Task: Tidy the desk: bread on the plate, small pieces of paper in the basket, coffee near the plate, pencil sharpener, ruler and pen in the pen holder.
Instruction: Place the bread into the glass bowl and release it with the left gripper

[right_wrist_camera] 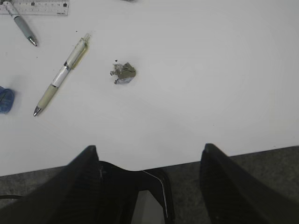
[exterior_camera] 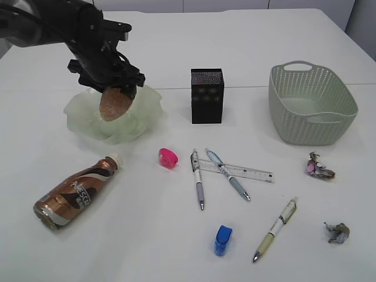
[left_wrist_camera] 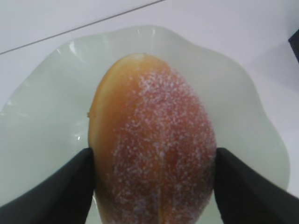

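A white table [exterior_camera: 176, 247] fills the view, with pale wall panels behind its far edge. At far left a brown bottle [exterior_camera: 73, 194] lies on its side, its cap toward the plate. Behind it sits a wavy pale green plate [exterior_camera: 82, 120]. The left gripper [exterior_camera: 111, 97] hangs over the plate with the bread [exterior_camera: 111, 104] between its fingers [left_wrist_camera: 51, 196]; the oval, sugar-dusted bun stands on end, long axis steep, lower tip toward the plate. The fingers flank its widest part and seem to touch it, but whether they grip or have let go I cannot tell. Right of the plate lie a pink sharpener [exterior_camera: 168, 157] and, nearer the front, a blue sharpener [exterior_camera: 222, 239]. A black holder [exterior_camera: 207, 96] stands upright mid-table. Below it two pens [exterior_camera: 198, 185] cross a clear ruler [exterior_camera: 244, 171] lying left to right. A third pen [exterior_camera: 275, 229] lies diagonally, tip toward the front. At right stands a green basket [exterior_camera: 312, 126], with two paper scraps [exterior_camera: 319, 167] before it. The right gripper [right_wrist_camera: 149, 186] waits wide open and empty past the table's near edge.
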`<action>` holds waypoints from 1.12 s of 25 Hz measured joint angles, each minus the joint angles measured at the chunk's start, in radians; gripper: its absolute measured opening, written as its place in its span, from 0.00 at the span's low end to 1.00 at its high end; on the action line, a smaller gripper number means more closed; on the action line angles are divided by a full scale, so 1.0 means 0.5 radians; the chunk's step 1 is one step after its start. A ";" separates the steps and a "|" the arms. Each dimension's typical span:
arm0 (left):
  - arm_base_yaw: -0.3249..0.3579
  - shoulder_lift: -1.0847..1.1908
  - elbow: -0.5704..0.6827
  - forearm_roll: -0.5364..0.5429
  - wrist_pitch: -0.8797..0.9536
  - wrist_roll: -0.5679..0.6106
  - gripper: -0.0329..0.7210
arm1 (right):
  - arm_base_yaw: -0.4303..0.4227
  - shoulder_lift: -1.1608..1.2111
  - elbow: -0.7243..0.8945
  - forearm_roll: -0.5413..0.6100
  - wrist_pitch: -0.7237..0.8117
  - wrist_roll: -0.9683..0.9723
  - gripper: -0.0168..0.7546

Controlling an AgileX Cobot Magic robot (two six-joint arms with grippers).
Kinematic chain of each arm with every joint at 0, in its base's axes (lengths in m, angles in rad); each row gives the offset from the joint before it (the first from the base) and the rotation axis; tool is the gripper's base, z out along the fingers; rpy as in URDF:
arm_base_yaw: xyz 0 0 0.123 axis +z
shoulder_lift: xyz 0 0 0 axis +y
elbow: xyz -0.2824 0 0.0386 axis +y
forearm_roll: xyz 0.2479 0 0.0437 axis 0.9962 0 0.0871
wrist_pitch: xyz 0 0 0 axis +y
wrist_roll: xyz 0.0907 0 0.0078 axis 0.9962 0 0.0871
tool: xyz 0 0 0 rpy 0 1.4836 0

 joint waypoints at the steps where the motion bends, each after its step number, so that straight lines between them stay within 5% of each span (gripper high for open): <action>1: 0.005 0.000 0.000 0.000 0.016 -0.019 0.79 | 0.000 0.000 0.000 0.000 0.000 0.000 0.70; 20: 0.065 -0.118 0.000 0.067 0.120 -0.090 0.83 | 0.000 0.000 0.000 0.000 0.000 0.000 0.70; 28: 0.065 -0.333 -0.005 0.013 0.701 -0.088 0.82 | 0.000 0.000 0.000 -0.009 -0.008 0.000 0.70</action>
